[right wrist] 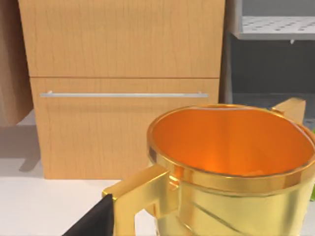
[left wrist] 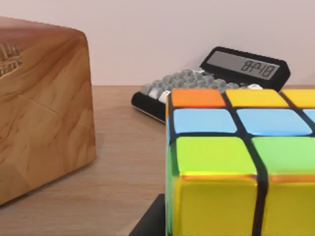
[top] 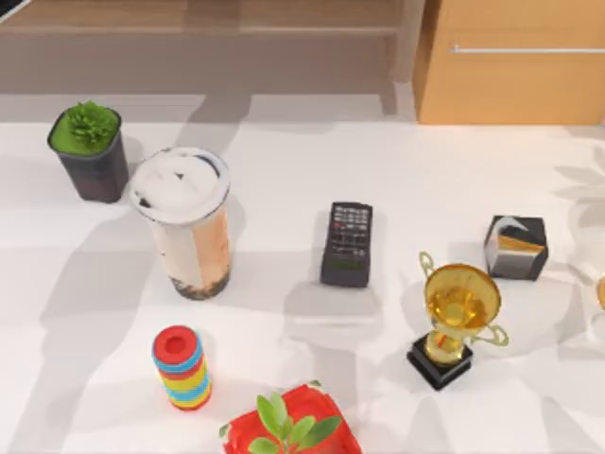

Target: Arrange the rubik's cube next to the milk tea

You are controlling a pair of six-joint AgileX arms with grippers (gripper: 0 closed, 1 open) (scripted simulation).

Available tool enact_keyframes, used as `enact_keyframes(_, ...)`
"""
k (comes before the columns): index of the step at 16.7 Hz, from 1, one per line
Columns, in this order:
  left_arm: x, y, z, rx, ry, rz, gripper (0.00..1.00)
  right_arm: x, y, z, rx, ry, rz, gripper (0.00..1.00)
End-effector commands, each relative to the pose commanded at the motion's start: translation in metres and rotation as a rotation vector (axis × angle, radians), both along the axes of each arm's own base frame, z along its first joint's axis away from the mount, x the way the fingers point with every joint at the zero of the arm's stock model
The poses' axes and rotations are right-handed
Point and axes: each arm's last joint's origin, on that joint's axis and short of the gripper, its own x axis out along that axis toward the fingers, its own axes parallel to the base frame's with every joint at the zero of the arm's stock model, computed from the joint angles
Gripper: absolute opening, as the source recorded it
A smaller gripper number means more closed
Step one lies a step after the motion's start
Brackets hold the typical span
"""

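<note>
Rubik's cube (left wrist: 241, 162) close up in the left wrist view, resting on a wood-grain surface, nearer the camera than the calculator (left wrist: 216, 78) and just short of it. Orange and yellow squares along its far top row, blue in the middle row, green nearest, yellow on the facing side. Dark sliver, seemingly part of the left gripper (left wrist: 147, 221), hard against the cube's lower corner; impossible to tell whether spread, pressed together or pinching the cube. Wooden block (left wrist: 42, 108) off to one side of the calculator, apart from the cube. From above, milk tea (top: 189, 222) upright on the white table (top: 85, 312), well to the left of the calculator. Gold trophy (top: 458, 317) right of the calculator and nearer the front edge. In the right wrist view, the trophy's cup up close, with a dark wedge, seemingly the right gripper (right wrist: 93, 219), beside its handle.
</note>
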Motion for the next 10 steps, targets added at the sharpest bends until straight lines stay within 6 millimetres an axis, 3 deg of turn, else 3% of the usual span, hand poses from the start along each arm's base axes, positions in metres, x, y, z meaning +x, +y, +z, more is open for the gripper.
enact_keyframes(3,-0.005,-0.003,0.007,-0.01,-0.019,-0.012,0.0,0.0,0.0,0.0,0.0,0.0,0.0,1.0)
enact_keyframes(7,-0.018,-0.034,0.004,0.045,-0.034,-0.124,0.0,0.0,0.0,0.0,0.0,0.0,0.0,1.0)
enact_keyframes(10,-0.016,-0.025,0.016,0.039,-0.057,-0.094,0.0,0.0,0.0,0.0,0.0,0.0,0.0,1.0)
